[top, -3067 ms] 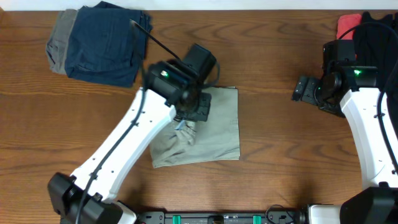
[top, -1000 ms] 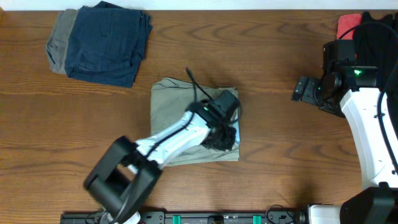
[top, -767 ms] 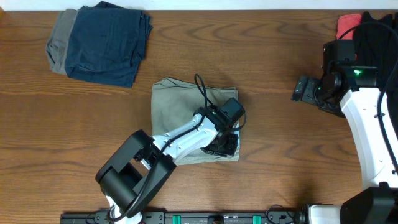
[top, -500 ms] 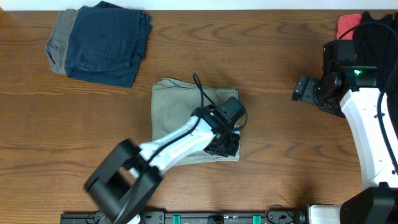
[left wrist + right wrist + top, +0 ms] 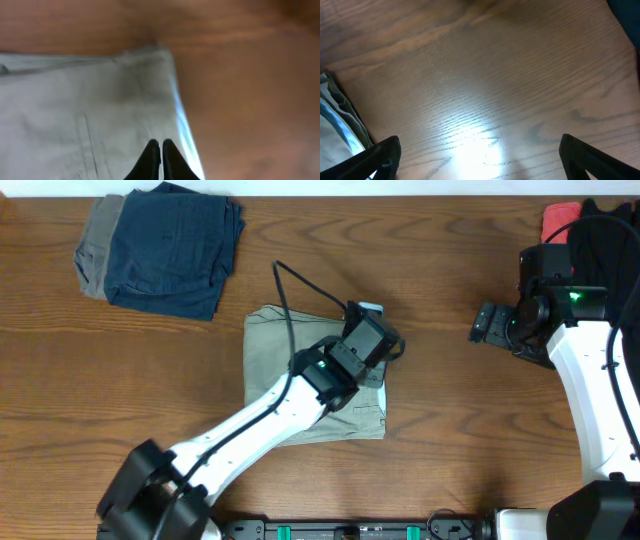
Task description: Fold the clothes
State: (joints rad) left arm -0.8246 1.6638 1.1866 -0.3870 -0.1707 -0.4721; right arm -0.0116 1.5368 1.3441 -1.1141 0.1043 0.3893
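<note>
Hanging above the right edge of the folded khaki shorts point(image 5: 270, 350) lying flat on the table point(image 5: 450, 430), the left gripper point(image 5: 160, 146) has its fingertips pressed together, pinching nothing, while the right gripper point(image 5: 480, 150), well right of the shorts, gapes wide.

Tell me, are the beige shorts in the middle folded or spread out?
Folded. The khaki shorts lie as a compact, square-edged rectangle; the left wrist view shows stacked layers along one edge.
</note>
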